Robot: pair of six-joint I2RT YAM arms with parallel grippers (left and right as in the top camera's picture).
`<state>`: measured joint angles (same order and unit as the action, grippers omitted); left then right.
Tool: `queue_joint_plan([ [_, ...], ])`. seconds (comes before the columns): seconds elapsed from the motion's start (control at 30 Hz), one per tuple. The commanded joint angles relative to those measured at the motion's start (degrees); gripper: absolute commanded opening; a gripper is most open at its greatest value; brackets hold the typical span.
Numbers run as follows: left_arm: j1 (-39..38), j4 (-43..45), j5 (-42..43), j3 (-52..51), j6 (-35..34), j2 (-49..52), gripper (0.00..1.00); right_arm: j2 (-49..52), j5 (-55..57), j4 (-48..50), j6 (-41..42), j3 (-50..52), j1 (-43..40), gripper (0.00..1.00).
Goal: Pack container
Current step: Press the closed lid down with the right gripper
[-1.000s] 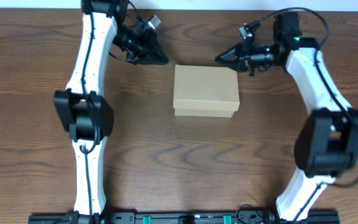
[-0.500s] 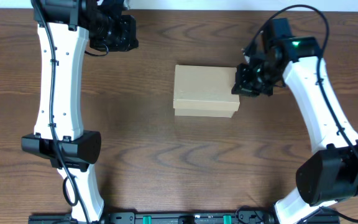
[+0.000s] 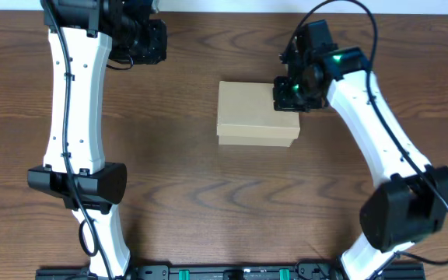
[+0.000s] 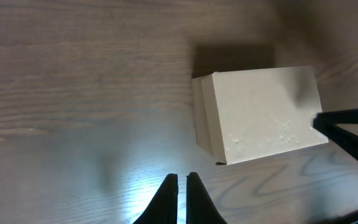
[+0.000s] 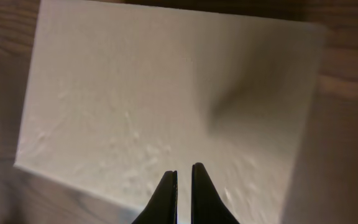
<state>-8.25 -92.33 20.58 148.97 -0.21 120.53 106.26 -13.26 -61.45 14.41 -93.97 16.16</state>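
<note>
Box (image 3: pixel 257 117) sits closed in the middle of the table (image 3: pixel 177 187), so packing looks basically done; right gripper (image 5: pixel 183 177) pinched shut, empty, over the lid's right end, left gripper (image 4: pixel 182 180) shut, empty, well apart.

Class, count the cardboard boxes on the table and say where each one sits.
1. The cardboard box sits closed near the middle of the table, the right end effector over its right end. No other box shows.
</note>
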Motion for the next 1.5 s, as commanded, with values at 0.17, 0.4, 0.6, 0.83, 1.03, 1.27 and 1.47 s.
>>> queue_joint_plan([
  [0.17,0.3,-4.5,-0.7,0.3,-0.2,-0.5,0.06,4.0,-2.1,1.5,-1.4,0.0,3.2,0.02],
  [0.4,0.3,-4.5,-0.7,0.3,-0.2,-0.5,0.06,4.0,-2.2,-0.5,-1.2,0.0,3.9,0.02],
  [0.6,0.3,-4.5,-0.7,0.3,-0.2,-0.5,0.06,4.0,-2.1,-4.3,-1.2,0.0,3.9,0.02],
  [0.83,0.3,-4.5,-0.6,0.3,-0.3,-0.5,0.06,4.0,-1.2,-4.5,-1.4,0.0,4.0,0.02],
  [1.03,0.3,-4.5,-0.6,0.3,-0.2,-0.6,0.06,4.0,0.0,-4.6,-1.4,0.0,4.4,0.02],
  [1.27,0.4,-4.2,-0.7,0.3,-0.2,-1.5,0.06,4.5,0.0,-4.5,-1.4,0.9,5.7,0.02],
  [1.47,0.4,-4.0,-2.1,0.3,0.0,-2.5,0.06,4.7,0.4,-3.5,-1.4,2.6,6.5,0.02],
])
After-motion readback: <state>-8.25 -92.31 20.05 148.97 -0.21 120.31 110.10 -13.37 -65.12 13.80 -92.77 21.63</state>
